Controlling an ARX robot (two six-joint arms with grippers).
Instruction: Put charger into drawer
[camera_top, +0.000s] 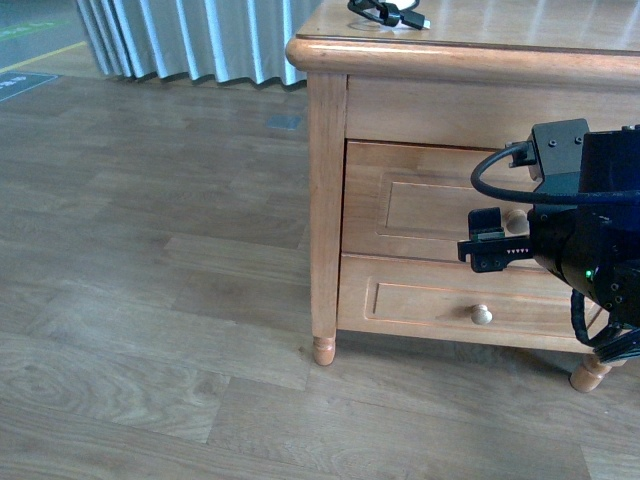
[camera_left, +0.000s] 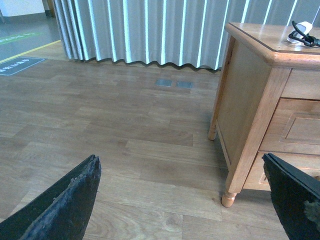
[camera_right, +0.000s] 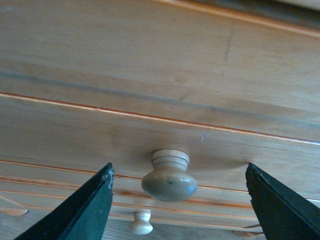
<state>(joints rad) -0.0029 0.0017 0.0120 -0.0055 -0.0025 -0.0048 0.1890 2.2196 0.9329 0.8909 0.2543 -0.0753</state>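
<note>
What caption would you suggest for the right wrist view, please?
The open right gripper faces the round knob of the closed drawer.

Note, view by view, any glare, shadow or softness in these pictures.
Front view: light glares off the cabinet top near the charger. Left wrist view: curtain backlit in bright stripes; the left gripper shows near-black fingers. Right wrist view: knob close and slightly soft, faint shadow on the drawer.

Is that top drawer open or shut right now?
Shut. The drawer front sits flush in the cabinet, with no interior showing. The open right hand faces its knob without touching it.
</note>
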